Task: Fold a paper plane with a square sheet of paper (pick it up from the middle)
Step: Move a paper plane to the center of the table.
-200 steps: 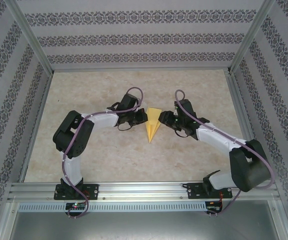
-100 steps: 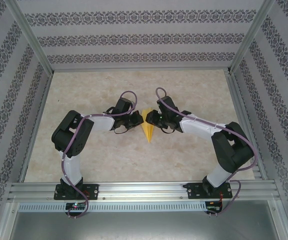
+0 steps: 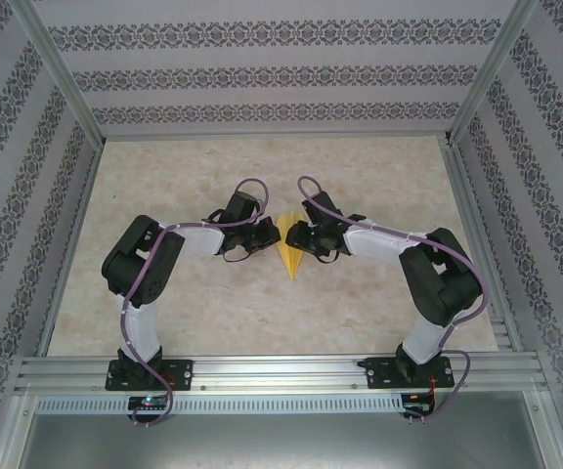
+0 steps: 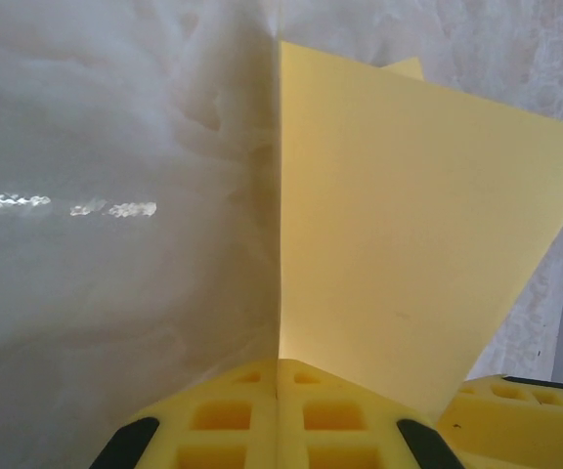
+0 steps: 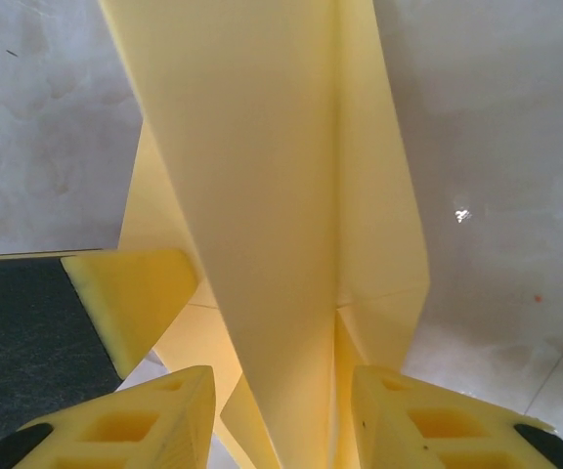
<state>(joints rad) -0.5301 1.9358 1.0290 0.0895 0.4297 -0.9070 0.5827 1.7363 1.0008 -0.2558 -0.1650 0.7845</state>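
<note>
The yellow sheet of paper, folded into a narrow pointed paper plane point(image 3: 289, 258), lies at the table's middle with its tip toward the arms. My left gripper point(image 3: 275, 233) is shut on the plane's left edge; in the left wrist view a flap point(image 4: 409, 244) rises upright out of the seam between the closed jaws point(image 4: 279, 366). From the right, my right gripper point(image 3: 297, 235) stands open, its two fingers straddling the raised centre fold point(image 5: 272, 195) without pinching it point(image 5: 281, 386). One left fingertip point(image 5: 135, 293) shows beside the paper.
The beige marbled table point(image 3: 194, 303) is bounded by an aluminium frame point(image 3: 281, 369) at the near edge and patterned walls point(image 3: 262, 73) around the other sides. Both arms' elbows lie low over the table on either side of the paper.
The right arm has swung left, bringing its gripper up against the paper opposite the left gripper. The plane's wide end now looks narrower, with a flap raised. The left gripper shifted only slightly.
</note>
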